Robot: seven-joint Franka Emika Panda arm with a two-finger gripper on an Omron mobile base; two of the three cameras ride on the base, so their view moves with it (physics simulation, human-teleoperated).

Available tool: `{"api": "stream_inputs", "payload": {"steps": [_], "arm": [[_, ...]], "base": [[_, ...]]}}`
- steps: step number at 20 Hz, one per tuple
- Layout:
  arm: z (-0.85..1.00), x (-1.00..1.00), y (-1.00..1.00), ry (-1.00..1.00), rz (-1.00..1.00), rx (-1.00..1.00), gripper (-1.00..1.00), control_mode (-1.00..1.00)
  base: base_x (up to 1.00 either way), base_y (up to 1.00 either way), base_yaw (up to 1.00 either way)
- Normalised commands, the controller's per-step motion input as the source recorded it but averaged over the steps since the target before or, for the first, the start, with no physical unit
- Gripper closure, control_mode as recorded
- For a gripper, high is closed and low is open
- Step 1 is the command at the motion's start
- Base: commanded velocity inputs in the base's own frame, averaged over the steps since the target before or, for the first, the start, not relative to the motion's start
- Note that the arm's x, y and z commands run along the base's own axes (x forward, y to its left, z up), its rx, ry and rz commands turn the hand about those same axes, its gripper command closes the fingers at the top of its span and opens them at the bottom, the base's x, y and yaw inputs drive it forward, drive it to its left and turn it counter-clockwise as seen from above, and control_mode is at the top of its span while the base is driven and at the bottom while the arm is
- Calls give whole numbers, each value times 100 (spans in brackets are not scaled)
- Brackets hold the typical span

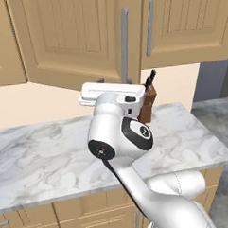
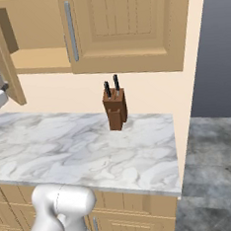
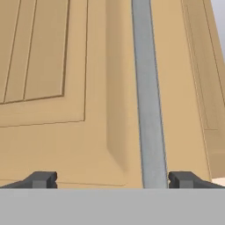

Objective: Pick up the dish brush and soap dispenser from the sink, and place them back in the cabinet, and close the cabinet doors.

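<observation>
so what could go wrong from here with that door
1. The open gripper faces the cabinet door with the bar handle off-centre, near one fingertip; a push could glance off the bar.
2. The door hangs out over the counter above the arm; swinging it may catch the arm.
3. The knife block stands nearby and could be knocked.

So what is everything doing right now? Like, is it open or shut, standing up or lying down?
gripper: open, fingertips wide apart, facing a cabinet door up close.
cabinet door: swung open, its silver bar handle between the fingertips, not gripped.
cabinet: open, bare shelf showing.
right-hand cabinet door: shut.
knife block: upright on the marble counter, two black handles sticking up.
</observation>
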Motion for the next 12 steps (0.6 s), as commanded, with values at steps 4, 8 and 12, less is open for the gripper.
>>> {"api": "stream_inputs", "payload": {"steps": [4,8,12], "arm": [[-9,40,-9,0,0,0,-100,-100],[-12,40,-8,0,0,0,-100,-100],[-17,40,-6,0,0,0,-100,-100]], "base": [[0,0,0],[0,0,0],[0,0,0]]}}
